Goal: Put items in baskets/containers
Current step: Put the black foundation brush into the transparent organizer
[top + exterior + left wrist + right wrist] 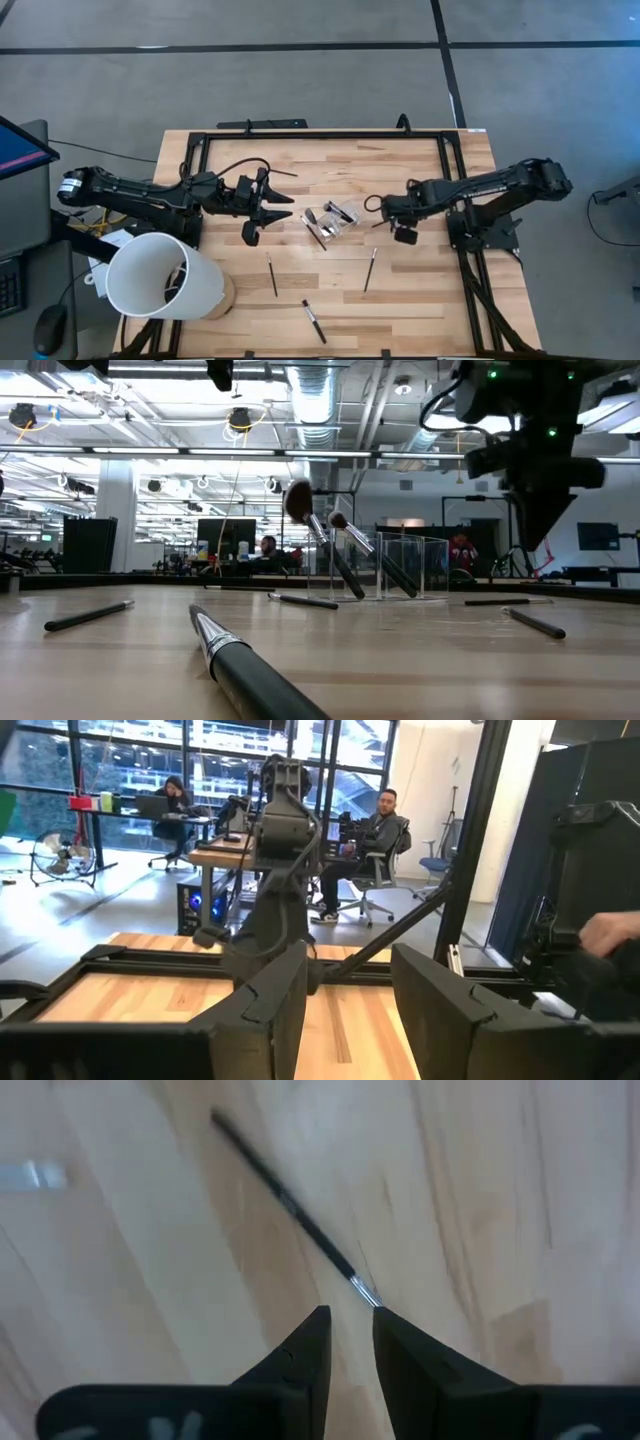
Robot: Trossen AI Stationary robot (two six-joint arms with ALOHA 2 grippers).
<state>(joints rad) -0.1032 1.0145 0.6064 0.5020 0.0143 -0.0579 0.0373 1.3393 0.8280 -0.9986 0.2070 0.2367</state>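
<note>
Right fingers (350,1330) slightly apart above thin brush (290,1205); left fingers (350,1010) apart, empty.

white cylinder (160,275), wooden table (420,300)

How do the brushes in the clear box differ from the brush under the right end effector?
The brushes in the clear box lean propped up, fluffy tips raised; the brush under the right end effector lies flat on the table. The boxed brushes look thicker; the flat brush is thin. All have dark handles.
</note>
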